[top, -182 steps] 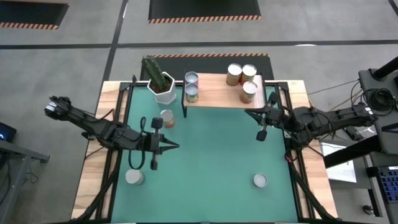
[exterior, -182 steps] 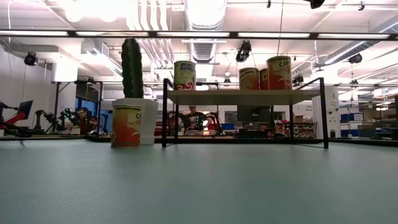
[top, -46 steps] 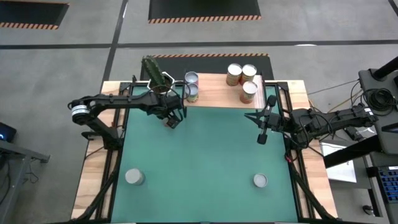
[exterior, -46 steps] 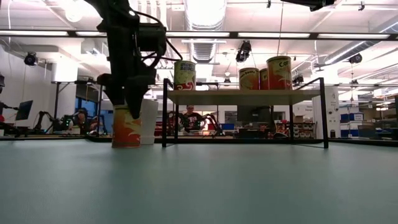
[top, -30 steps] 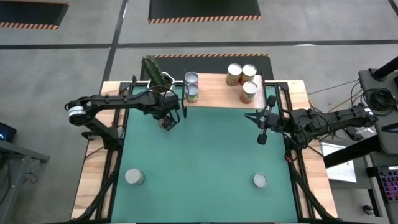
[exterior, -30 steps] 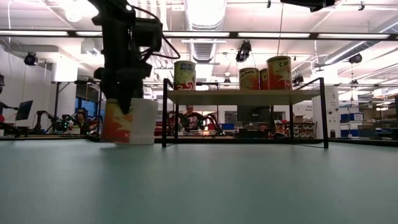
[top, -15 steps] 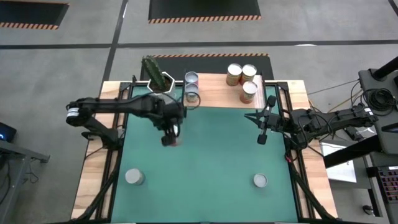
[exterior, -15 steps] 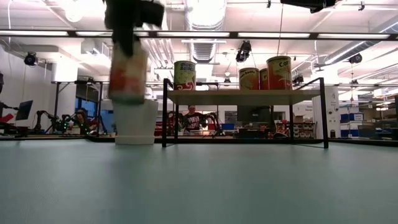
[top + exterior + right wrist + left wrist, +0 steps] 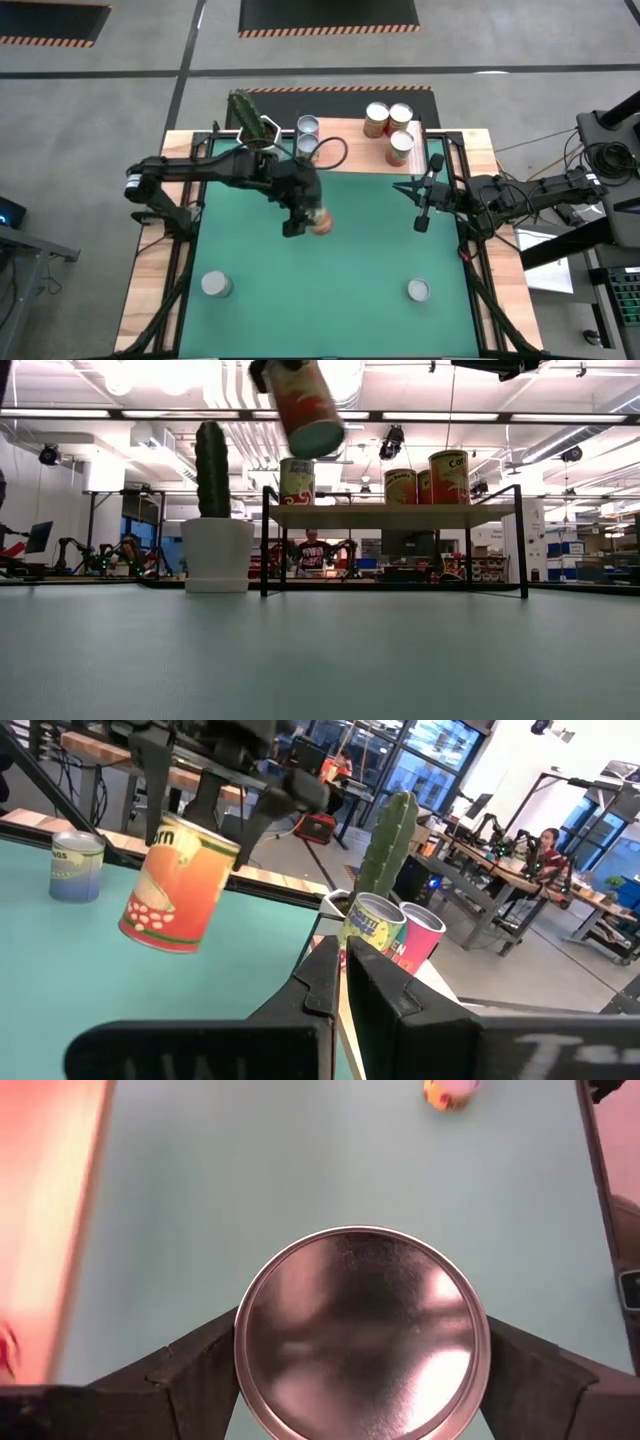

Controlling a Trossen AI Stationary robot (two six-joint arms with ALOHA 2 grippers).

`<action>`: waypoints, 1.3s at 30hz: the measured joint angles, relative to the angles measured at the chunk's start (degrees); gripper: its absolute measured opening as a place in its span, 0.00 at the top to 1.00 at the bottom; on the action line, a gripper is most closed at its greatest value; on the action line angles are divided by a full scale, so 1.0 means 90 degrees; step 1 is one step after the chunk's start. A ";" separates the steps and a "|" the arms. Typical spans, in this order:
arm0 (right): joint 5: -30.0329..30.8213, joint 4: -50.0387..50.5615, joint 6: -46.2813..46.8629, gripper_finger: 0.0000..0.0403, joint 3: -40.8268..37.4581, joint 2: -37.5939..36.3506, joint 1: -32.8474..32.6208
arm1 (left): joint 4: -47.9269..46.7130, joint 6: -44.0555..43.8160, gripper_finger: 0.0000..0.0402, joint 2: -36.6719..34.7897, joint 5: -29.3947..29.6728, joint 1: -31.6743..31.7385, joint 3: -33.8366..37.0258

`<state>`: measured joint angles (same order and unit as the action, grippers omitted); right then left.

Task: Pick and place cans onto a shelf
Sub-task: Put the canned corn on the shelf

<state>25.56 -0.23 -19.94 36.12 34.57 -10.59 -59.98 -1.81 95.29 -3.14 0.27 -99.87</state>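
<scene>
An orange can (image 9: 320,221) is clamped in the left end effector (image 9: 305,218), tilted, high above the table (image 9: 350,280). The shelf (image 9: 350,150) lies beyond it, past the can's top end. The right end effector (image 9: 421,218) is closed, empty, nearer the shelf.

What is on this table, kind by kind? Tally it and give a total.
Shelf: 1
Shelved cans: 5
Loose cans on the mat: 2
Held can, in the left gripper: 1
Potted cactus: 1
Total: 10, of which 8 are cans.
</scene>
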 joint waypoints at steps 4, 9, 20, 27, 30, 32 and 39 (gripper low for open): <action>0.0000 0.0012 0.0001 0.97 -0.0001 0.0000 -0.0001 | -0.0283 0.0622 0.23 0.0524 0.0000 0.0057 -0.0881; 0.0000 0.0092 0.0001 0.97 0.0000 0.0002 0.0000 | -0.0791 0.1182 0.23 0.1215 0.0005 0.0236 -0.1877; 0.0002 0.0192 0.0053 0.97 0.0000 -0.0010 0.0000 | -0.0890 0.2157 0.23 0.2070 0.0007 0.0632 -0.3260; 0.0002 0.0190 0.0053 0.97 0.0000 -0.0036 0.0000 | -0.0113 0.2074 0.23 0.2206 0.0770 0.0936 -0.3326; 0.0000 0.0188 0.0054 0.97 0.0000 -0.0062 0.0000 | 0.0054 0.1968 0.23 0.2250 0.1124 0.1114 -0.3326; 0.0001 0.0194 0.0053 0.97 0.0000 -0.0075 0.0000 | 0.0128 0.1688 0.23 0.2294 0.1127 0.1252 -0.3323; 0.0002 0.0192 0.0053 0.97 0.0000 -0.0078 0.0000 | 0.0388 0.1257 0.23 0.2517 0.1120 0.1674 -0.3323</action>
<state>25.58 1.50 -19.46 36.12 33.87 -10.59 -56.49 9.50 117.94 6.94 15.34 -129.78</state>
